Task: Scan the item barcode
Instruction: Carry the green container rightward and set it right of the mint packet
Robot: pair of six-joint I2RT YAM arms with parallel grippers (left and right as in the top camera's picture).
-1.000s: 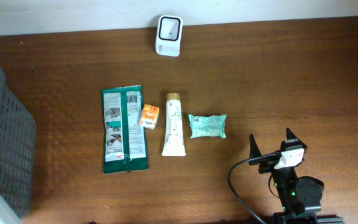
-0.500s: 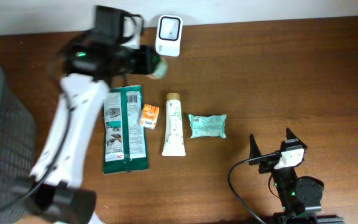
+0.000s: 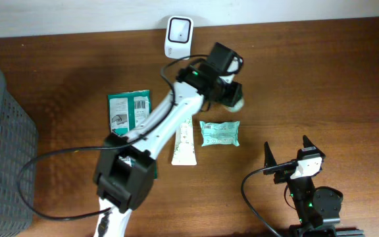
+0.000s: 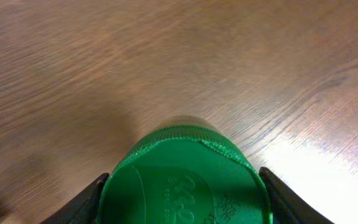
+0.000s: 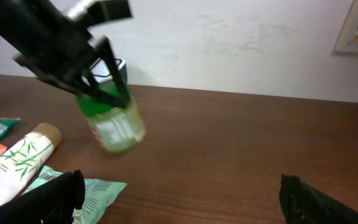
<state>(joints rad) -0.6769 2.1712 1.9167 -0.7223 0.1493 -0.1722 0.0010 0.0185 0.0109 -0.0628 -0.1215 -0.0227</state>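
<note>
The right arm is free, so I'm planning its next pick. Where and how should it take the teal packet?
Take the teal packet across its middle, pinching the two long edges, coming straight down from above. It lies flat on the table with its long side running left to right, clear of the tube beside it. The open right gripper is probably nearest.

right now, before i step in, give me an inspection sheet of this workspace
surface: brown wooden table, no spills seen
job's things: green-capped bottle, held tilted; white scanner at the far edge
clutter: bamboo-print tube, mint packet, dark green pouch partly under the left arm; grey basket at the left
grippers: left gripper shut on the bottle; right gripper open, holding nothing
cables: black cable looping by the right arm
surroundings: white wall behind the table
</note>
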